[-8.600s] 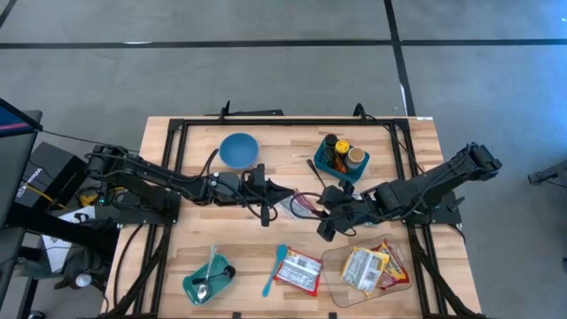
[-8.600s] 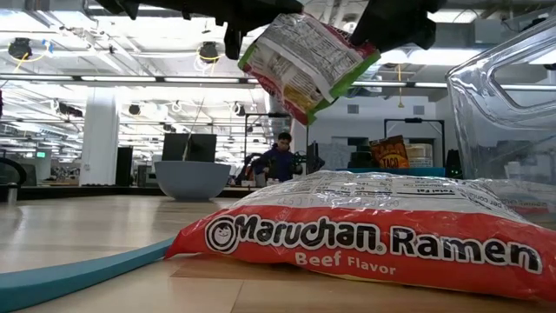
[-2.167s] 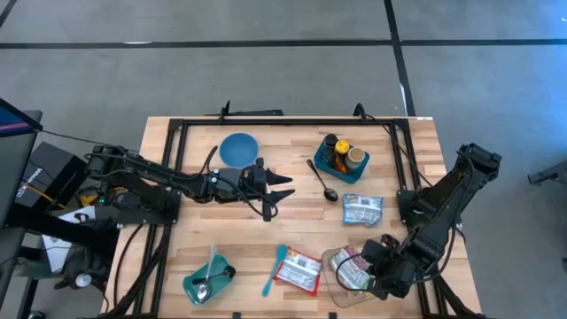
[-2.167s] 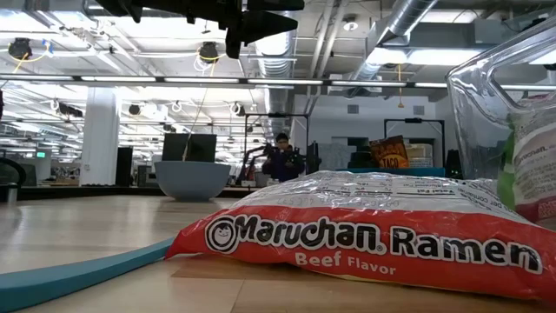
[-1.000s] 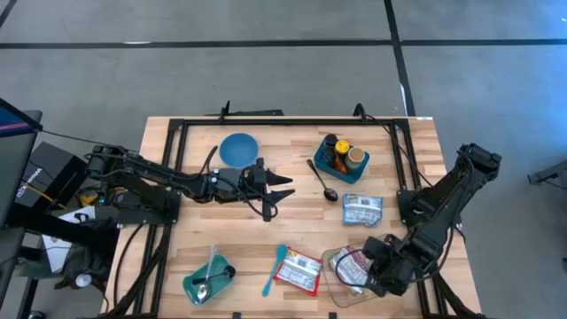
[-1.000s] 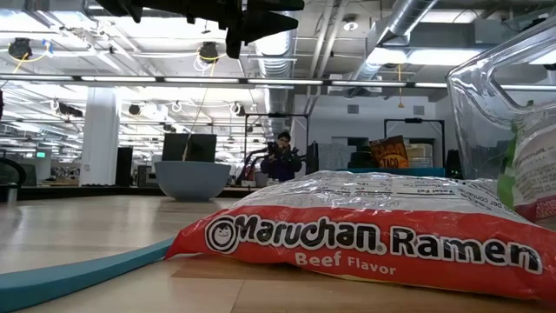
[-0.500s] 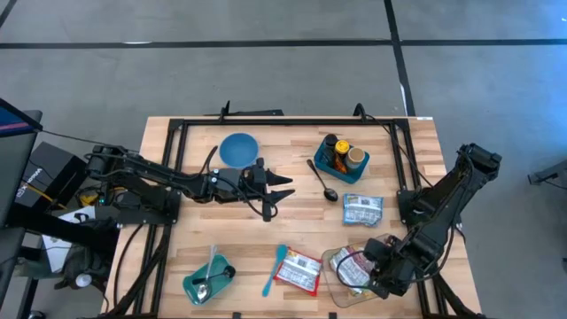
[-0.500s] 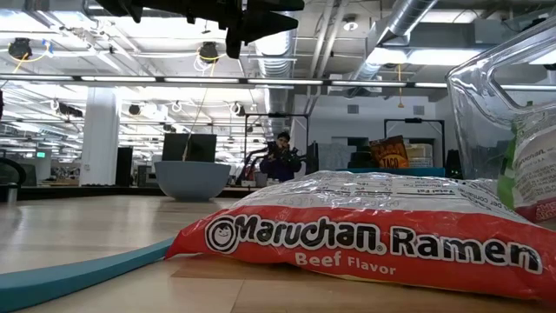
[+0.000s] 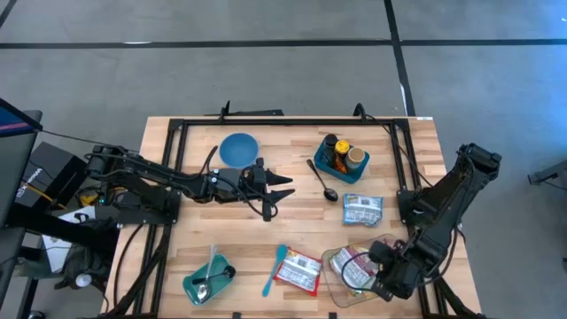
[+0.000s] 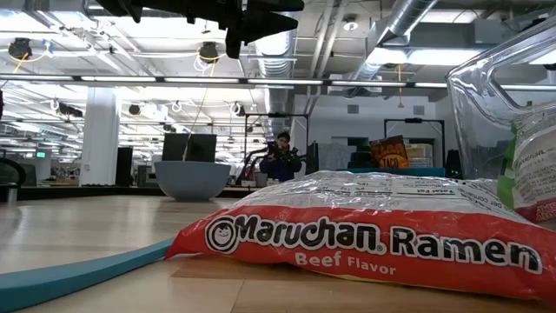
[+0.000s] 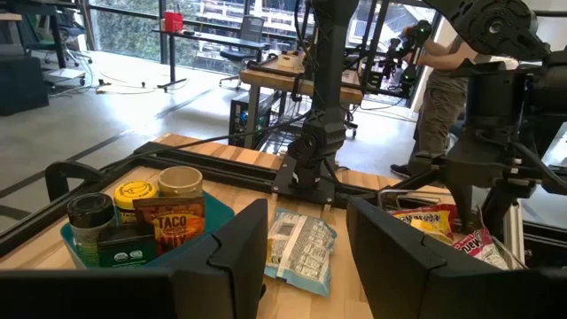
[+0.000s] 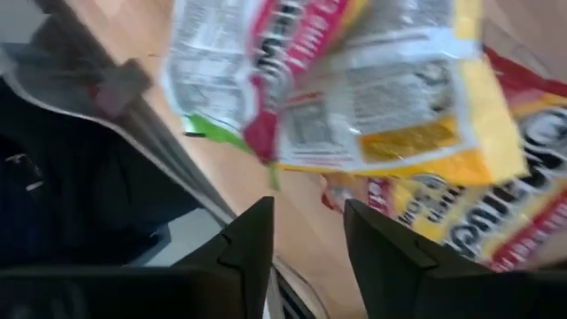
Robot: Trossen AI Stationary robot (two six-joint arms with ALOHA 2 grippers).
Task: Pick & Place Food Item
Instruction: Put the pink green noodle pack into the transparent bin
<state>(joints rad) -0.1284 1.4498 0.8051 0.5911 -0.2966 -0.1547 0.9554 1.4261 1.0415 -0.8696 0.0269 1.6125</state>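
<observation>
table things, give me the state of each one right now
clear bin: upright, holds ramen packets
green-edged ramen packet: inside the bin, released
beef ramen packet: flat on the table, outside the bin
silver packet: flat on the table
blue bowl: upright
teal caddy: upright, full of jars
right tool: open, over the bin
left tool: open, empty, mid-table

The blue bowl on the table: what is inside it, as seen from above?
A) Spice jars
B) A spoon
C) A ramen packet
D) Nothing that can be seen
D: in the high view the blue bowl shows only its plain blue inside, while the black spoon lies apart on the table.
</observation>
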